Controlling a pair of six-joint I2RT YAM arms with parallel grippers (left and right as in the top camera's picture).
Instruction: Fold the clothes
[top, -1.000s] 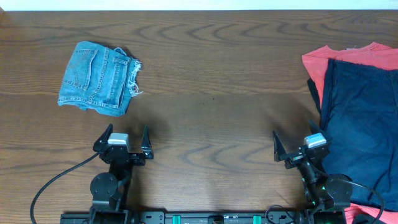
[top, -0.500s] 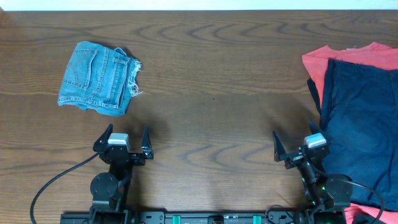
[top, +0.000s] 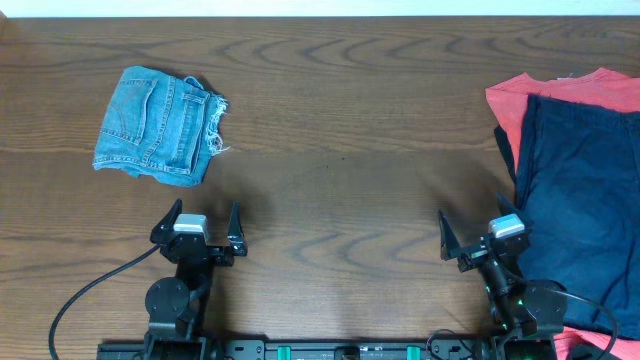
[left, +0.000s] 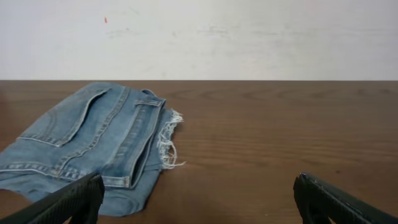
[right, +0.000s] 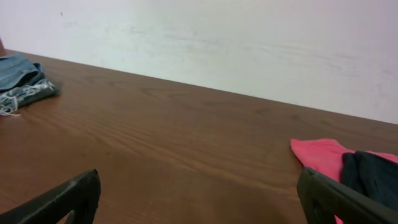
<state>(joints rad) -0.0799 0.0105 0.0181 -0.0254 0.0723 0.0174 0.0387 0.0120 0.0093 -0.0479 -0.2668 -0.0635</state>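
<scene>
At the ten o'clock corner of the wooden table (top: 340, 150) lies a folded pair of light-blue denim shorts (top: 158, 125), its frayed hem toward the centre. The left gripper (top: 203, 215) sits at seven o'clock, jaws spread wide and holding nothing, with the denim apart at its eleven o'clock. The right gripper (top: 475, 225), at five o'clock, is equally wide and holds nothing. Just beside it, at its two o'clock, the navy clothes (top: 580, 200) lie spread at the three o'clock edge, overlapping a coral-red shirt (top: 560, 92).
</scene>
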